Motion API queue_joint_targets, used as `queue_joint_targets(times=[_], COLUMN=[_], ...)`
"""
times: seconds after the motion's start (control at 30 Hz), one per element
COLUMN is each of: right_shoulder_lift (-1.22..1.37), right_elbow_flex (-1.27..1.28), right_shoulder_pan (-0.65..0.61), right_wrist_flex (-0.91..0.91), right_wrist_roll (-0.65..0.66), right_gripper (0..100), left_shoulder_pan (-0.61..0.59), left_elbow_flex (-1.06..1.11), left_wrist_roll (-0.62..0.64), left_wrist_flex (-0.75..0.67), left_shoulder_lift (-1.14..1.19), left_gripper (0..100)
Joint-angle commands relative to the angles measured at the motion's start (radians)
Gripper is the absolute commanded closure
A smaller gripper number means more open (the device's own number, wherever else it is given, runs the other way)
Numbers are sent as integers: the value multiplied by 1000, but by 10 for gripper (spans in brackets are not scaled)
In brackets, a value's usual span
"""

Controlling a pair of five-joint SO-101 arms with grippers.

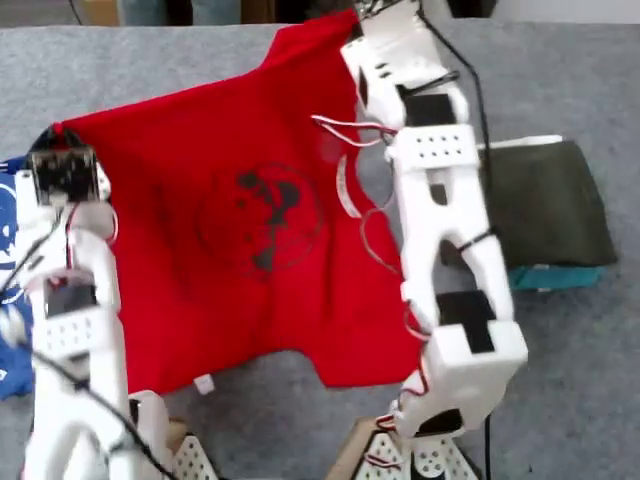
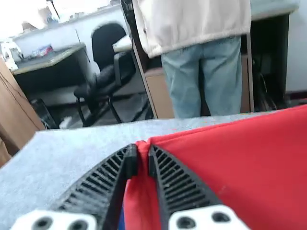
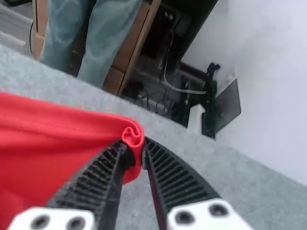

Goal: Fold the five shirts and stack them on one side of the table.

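Left fingers (image 2: 172, 187) and right fingers (image 3: 165, 175), closed on the red shirt's (image 1: 200, 180) far corners, probably begin its fold; next both must travel together.

A red shirt (image 1: 250, 250) lies spread on the grey table (image 1: 560, 380), with the left arm (image 1: 70, 300) and right arm (image 1: 445, 210) at its far corners and a folded dark shirt (image 1: 550, 205) nearby.

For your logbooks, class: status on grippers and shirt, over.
Left gripper shut on red shirt corner. Right gripper shut on another corner. Folded dark shirt alongside.
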Motion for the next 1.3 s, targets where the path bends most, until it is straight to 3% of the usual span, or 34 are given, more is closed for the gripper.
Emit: queue_joint_targets(times=[0.0,0.2,0.3,0.4,0.6,0.73,0.93,1.13,1.27], right_shoulder_lift=[1,1,-1,-1,-1,-1,-110,-390,-588], right_elbow_flex=[-91,-102,-99,-102,-93,-70,159,519,733], right_shoulder_pan=[8,8,-2,-32,-37,-46,-63,-57,-37], right_wrist_flex=[17,118,264,439,655,856,939,910,876], right_wrist_roll=[-3,12,149,232,265,262,258,264,264], right_gripper=[985,985,985,985,985,985,985,985,985], left_shoulder_pan=[-41,-35,-36,-41,-35,-24,-5,1,-2], left_elbow_flex=[-199,-228,-165,-93,134,285,349,383,381], left_wrist_roll=[0,-123,-175,-181,-181,-181,-189,-505,-534], left_wrist_flex=[-48,-48,-48,-48,-15,244,859,1309,1493], left_shoulder_lift=[176,269,267,265,92,-143,-531,-841,-999], left_gripper=[970,970,970,970,971,971,971,971,971])
